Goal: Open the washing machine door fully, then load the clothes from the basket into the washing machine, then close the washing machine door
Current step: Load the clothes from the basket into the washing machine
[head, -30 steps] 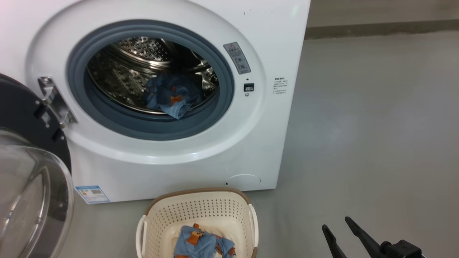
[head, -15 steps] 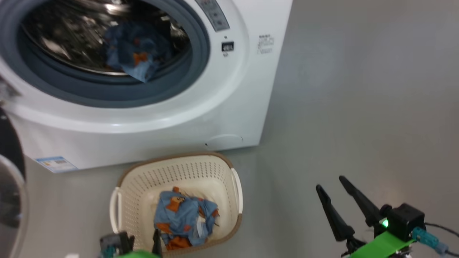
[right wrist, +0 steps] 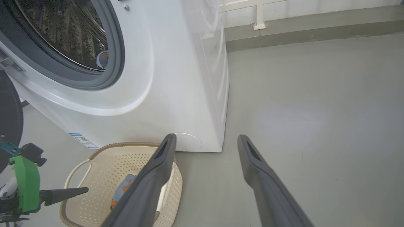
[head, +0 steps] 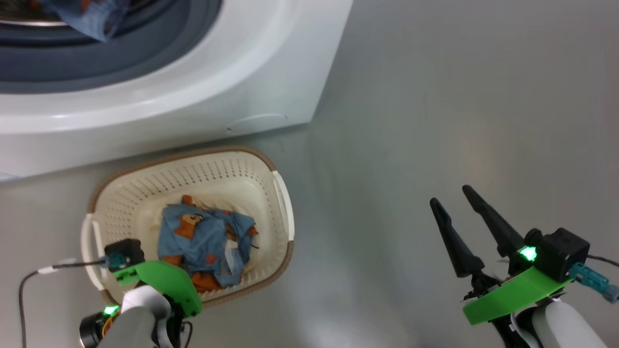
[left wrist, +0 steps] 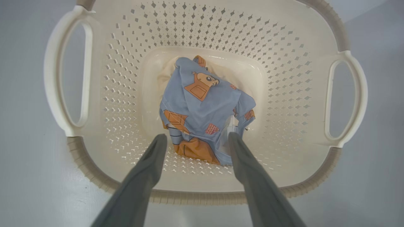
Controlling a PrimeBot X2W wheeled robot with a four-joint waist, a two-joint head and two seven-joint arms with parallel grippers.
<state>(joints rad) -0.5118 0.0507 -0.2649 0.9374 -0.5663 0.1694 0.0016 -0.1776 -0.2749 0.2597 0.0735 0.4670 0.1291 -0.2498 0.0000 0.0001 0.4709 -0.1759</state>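
1. The basket (head: pixel 217 174) is cream plastic with diamond-punched walls, a brown woven-look rim and two smooth white loop handles. It stands on the matte grey floor (head: pixel 435 96), just in front of the boxy white washing machine (head: pixel 251 67).
2. On its smooth bottom lie the clothes (left wrist: pixel 202 107), a crumpled bundle of soft light-blue fabric printed with orange-brown cartoon figures.
3. A second garment (head: pixel 92 21) of the same print lies in the perforated steel drum (right wrist: pixel 63 37), with one fold hanging toward the grey rubber gasket (head: pixel 96 58).
4. The left gripper (left wrist: pixel 196 136) points down into the basket. Its two tapered grey fingers (left wrist: pixel 148 170) are spread wide on either side of the bundle's near end and hold nothing; whether the tips touch the fabric is hard to tell.
5. The right gripper (head: pixel 449 194) hangs over bare floor, well to the right of the basket, with its long dark fingers parted and empty.
6. The washing machine door (right wrist: pixel 9 119) shows as a black curved edge, swung out at the left edge of the right wrist view.
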